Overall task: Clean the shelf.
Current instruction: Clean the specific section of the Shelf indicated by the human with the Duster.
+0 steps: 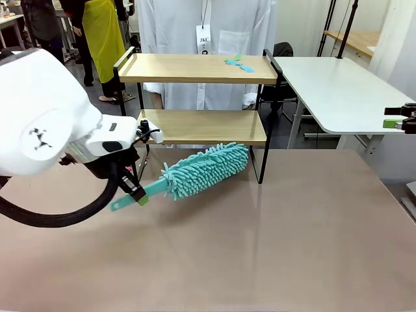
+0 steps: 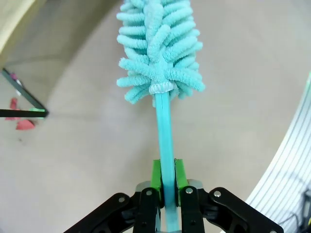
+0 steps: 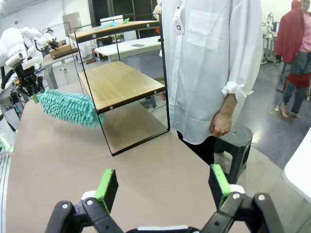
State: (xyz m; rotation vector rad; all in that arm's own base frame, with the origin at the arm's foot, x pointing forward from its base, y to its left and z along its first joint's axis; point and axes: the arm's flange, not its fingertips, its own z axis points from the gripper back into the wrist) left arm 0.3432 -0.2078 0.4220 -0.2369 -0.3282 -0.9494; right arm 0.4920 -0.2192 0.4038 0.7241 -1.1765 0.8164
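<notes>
So the shelf [image 1: 195, 125] sits at the far side of the brown table [image 1: 260, 247], w/ a person in a white shirt [image 1: 208, 26] right behind it. Top board has a small teal scrap [image 1: 239, 63] lying near its right end. The left gripper [image 1: 138, 195] is clamped on the handle of a fluffy teal duster [image 1: 205, 168]. Duster head tilts up, tip just under the lower board's front edge, can't tell if it's touching tbh. The right gripper [image 3: 163, 182] hangs off to the right, jaws spread wide.
</notes>
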